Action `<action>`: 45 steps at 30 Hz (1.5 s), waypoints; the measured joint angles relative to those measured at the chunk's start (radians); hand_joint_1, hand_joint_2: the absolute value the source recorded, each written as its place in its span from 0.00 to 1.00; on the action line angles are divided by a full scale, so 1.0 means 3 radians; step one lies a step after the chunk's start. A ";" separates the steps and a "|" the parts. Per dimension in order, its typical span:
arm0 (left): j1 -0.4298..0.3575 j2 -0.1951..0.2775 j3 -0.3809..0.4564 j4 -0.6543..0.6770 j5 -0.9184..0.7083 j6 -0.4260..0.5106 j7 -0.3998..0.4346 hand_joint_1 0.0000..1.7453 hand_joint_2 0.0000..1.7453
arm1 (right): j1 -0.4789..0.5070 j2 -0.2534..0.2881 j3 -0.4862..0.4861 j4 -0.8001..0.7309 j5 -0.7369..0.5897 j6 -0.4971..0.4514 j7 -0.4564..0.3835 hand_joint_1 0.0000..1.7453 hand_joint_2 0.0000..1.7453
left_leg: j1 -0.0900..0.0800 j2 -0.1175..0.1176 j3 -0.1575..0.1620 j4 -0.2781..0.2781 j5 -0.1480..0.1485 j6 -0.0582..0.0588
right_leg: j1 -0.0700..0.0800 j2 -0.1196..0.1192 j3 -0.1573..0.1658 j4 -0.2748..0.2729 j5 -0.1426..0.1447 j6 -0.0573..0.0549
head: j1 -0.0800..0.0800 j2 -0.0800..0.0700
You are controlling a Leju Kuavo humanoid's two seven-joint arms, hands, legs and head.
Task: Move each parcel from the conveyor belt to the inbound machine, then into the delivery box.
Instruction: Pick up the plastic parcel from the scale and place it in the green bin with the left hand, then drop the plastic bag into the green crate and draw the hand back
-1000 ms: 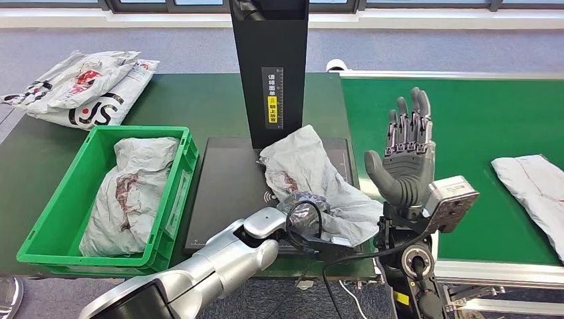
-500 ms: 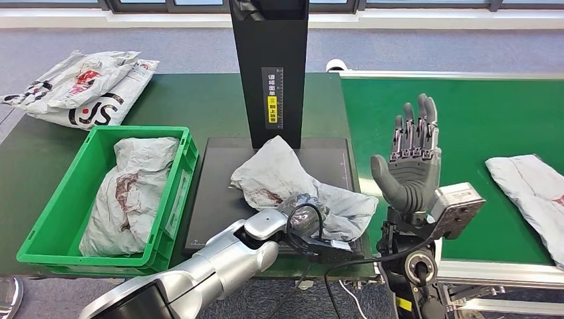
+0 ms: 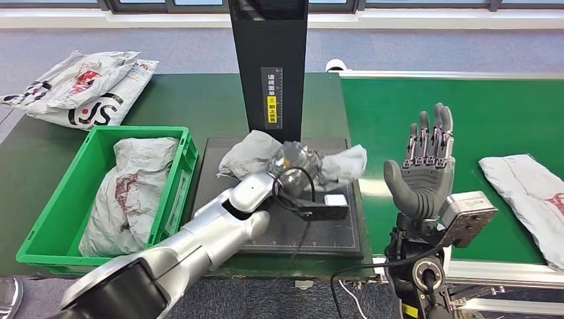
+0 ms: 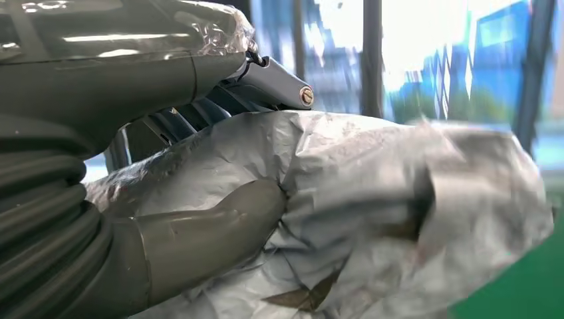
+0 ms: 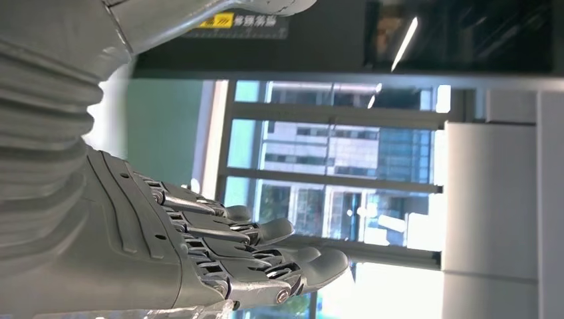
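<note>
My left hand [image 3: 290,162] grips a crumpled grey parcel [image 3: 253,150] and holds it above the black plate of the inbound machine [image 3: 286,229], just in front of its black column [image 3: 269,66]. In the left wrist view my thumb [image 4: 213,229] presses into the parcel [image 4: 372,199], which hides most of the fingers. My right hand [image 3: 423,169] stands upright with fingers spread and nothing in it, above the left edge of the green conveyor belt [image 3: 465,113]. Another grey parcel [image 3: 529,196] lies on the belt at the right. The green delivery box [image 3: 50,226] holds one grey parcel [image 3: 133,193].
Several more white and grey parcels [image 3: 83,86] are piled at the back left of the dark green table [image 3: 199,100]. The belt has a metal rail [image 3: 492,269] along its near edge. Windows and a pillar show behind my right hand [image 5: 199,252].
My left hand has lifted the parcel off the near part of the machine's plate and carried it back and to the left. My right hand has drifted slightly right. The parcel on the belt has crept left.
</note>
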State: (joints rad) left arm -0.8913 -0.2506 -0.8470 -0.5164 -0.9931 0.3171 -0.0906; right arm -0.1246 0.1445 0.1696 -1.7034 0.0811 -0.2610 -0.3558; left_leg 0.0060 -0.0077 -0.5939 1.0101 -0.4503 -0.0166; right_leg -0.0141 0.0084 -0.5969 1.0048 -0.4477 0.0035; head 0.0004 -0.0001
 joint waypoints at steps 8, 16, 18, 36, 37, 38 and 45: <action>0.0155 0.0808 0.0651 -0.1310 -0.0624 0.0127 0.0228 1.00 1.00 | 0.0140 -0.0052 -0.0136 -0.0066 -0.0032 -0.0045 -0.0030 0.00 1.00 | 0.0002 0.0006 0.0002 -0.0003 0.0000 -0.0002 | 0.0003 0.0009 -0.0002 0.0004 -0.0002 -0.0003 | -0.0001 0.0000; 0.0732 0.1385 0.1334 -0.2374 -0.1107 0.0149 0.0358 1.00 1.00 | 0.0259 -0.0164 -0.0179 -0.0166 -0.0062 -0.0094 -0.0027 0.00 1.00 | 0.0002 0.0003 -0.0002 -0.0004 -0.0001 -0.0003 | 0.0001 0.0008 -0.0004 0.0004 -0.0004 -0.0003 | -0.0001 0.0000; 0.0861 0.1480 0.1480 -0.2553 -0.1211 0.0176 0.0418 1.00 1.00 | 0.0272 -0.0179 -0.0179 -0.0181 -0.0065 -0.0112 -0.0025 0.00 1.00 | 0.0001 0.0005 -0.0002 -0.0004 -0.0002 -0.0003 | 0.0000 0.0009 -0.0003 0.0004 -0.0004 -0.0003 | -0.0001 0.0000; 0.2157 0.1960 0.2732 -0.3498 -0.1619 0.0212 0.0628 0.98 1.00 | 0.0382 -0.0232 -0.0180 -0.0306 -0.0087 -0.0073 0.0066 0.00 1.00 | 0.0001 0.0025 0.0006 -0.0004 -0.0010 -0.0009 | 0.0001 0.0030 -0.0008 0.0004 -0.0008 -0.0006 | 0.0000 -0.0001; 0.2280 0.1955 0.2819 -0.3547 -0.1660 0.0209 0.0629 0.73 1.00 | 0.0381 -0.0232 -0.0180 -0.0306 -0.0079 -0.0055 0.0077 0.00 1.00 | 0.0001 0.0025 0.0005 -0.0004 -0.0011 -0.0009 | 0.0002 0.0030 -0.0008 0.0003 -0.0010 -0.0007 | 0.0000 -0.0001; 0.2387 0.1947 0.2897 -0.3589 -0.1696 0.0196 0.0629 0.48 1.00 | 0.0380 -0.0232 -0.0180 -0.0306 -0.0071 -0.0039 0.0085 0.00 1.00 | 0.0001 0.0023 0.0005 -0.0004 -0.0011 -0.0009 | 0.0002 0.0029 -0.0009 0.0003 -0.0011 -0.0007 | -0.0001 0.0000; 0.2597 0.1795 0.3002 -0.3610 -0.1897 -0.0115 0.0694 0.00 1.00 | 0.0331 -0.0225 -0.0180 -0.0306 -0.0033 0.0077 0.0098 0.00 1.00 | 0.0001 0.0009 0.0002 -0.0004 -0.0010 -0.0008 | 0.0001 0.0012 -0.0006 0.0002 -0.0013 -0.0009 | 0.0000 -0.0001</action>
State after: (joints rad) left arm -0.1123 0.2877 0.0536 -1.5993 -1.5621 0.2827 0.1176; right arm -0.0252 0.0770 0.1156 -1.7952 0.0712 -0.2380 -0.3265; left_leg 0.0064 -0.0050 -0.5933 1.0089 -0.4534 -0.0189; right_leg -0.0138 0.0120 -0.5987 1.0054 -0.4515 0.0009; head 0.0003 -0.0003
